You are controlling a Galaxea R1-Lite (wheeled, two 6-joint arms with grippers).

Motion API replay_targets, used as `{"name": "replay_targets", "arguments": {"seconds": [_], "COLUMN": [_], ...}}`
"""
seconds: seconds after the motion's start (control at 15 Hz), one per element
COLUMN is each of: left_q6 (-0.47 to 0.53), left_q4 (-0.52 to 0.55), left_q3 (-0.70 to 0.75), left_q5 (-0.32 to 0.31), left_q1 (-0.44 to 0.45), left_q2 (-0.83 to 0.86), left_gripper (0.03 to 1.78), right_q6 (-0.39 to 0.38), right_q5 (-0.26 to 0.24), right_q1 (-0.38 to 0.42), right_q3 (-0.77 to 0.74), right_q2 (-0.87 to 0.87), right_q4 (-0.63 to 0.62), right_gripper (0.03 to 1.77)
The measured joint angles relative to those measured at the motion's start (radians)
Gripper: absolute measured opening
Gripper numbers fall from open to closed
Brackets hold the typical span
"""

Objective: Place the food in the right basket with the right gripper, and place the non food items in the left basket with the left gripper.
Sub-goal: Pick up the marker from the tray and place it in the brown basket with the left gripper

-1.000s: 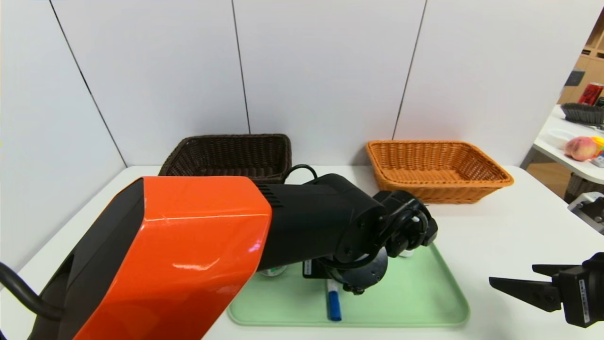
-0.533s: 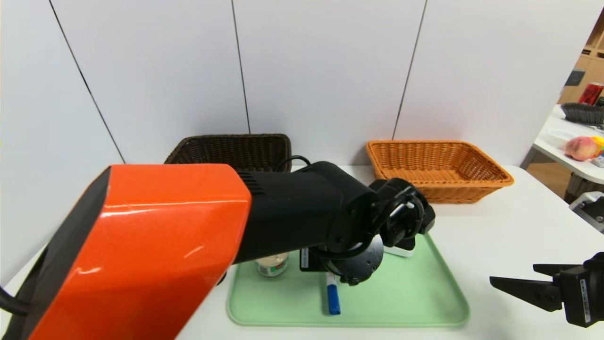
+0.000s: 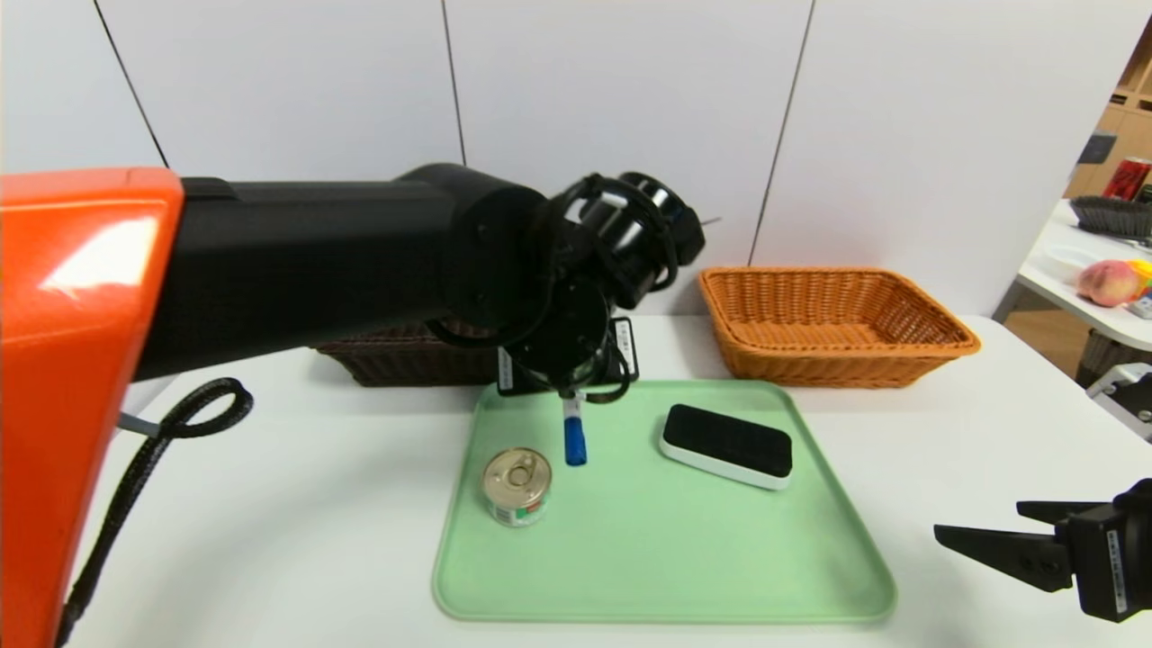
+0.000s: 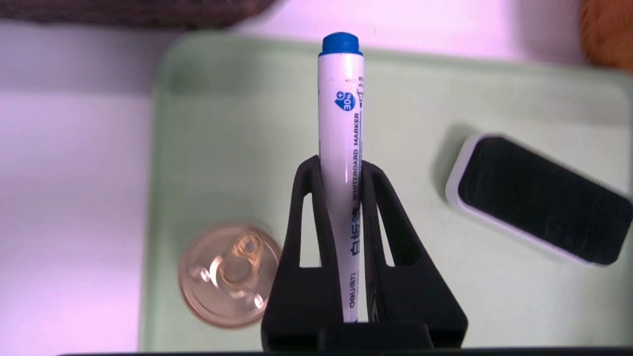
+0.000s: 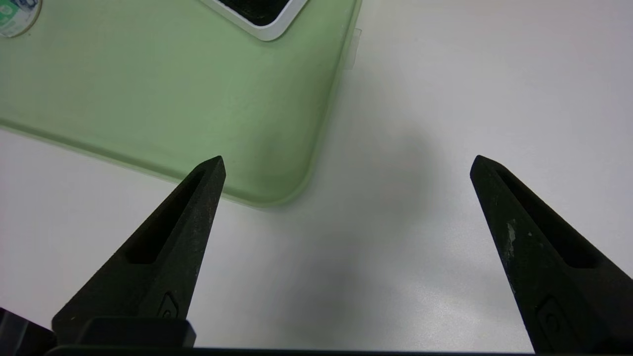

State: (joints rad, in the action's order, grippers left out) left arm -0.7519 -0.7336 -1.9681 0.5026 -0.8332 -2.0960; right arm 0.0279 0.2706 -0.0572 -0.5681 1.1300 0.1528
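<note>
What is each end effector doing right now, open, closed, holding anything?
Left end effector: closed on the marker, above the tray.
Right end effector: open, empty.

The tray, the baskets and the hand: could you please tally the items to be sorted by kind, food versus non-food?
Food: 1, the can on the tray.
Non-food: 2, the marker held in the left hand and the eraser on the tray.
Total: 3.

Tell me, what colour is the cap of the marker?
Blue, on the marker; the left wrist view shows it best.
</note>
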Motion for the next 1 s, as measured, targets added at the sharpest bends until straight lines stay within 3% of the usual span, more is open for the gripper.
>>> {"name": "replay_targets", "arguments": {"seconds": [0.4, 0.67, 1.0], "left_q6": [0.208, 0.398, 0.416], "left_q4": [0.055, 0.159, 0.199], "left_q3": [0.000, 0.001, 0.002], "left_q5": [-0.012, -0.097, -0.116], "left_q1": [0.133, 0.243, 0.275], "left_q2": [0.077, 0.074, 0.055], "left_gripper": [0.18, 0.18, 0.18], "right_q6": [0.000, 0.002, 0.003], "right_q5": [0.000, 0.000, 0.001], "right_q1": [0.004, 0.004, 0.004], "right_q3": [0.005, 0.006, 0.012], "right_q2": [-0.008, -0.015, -0.022], "right_q4": [0.001, 0.003, 0.003], "right_gripper": [1.71, 1.71, 1.71]}}
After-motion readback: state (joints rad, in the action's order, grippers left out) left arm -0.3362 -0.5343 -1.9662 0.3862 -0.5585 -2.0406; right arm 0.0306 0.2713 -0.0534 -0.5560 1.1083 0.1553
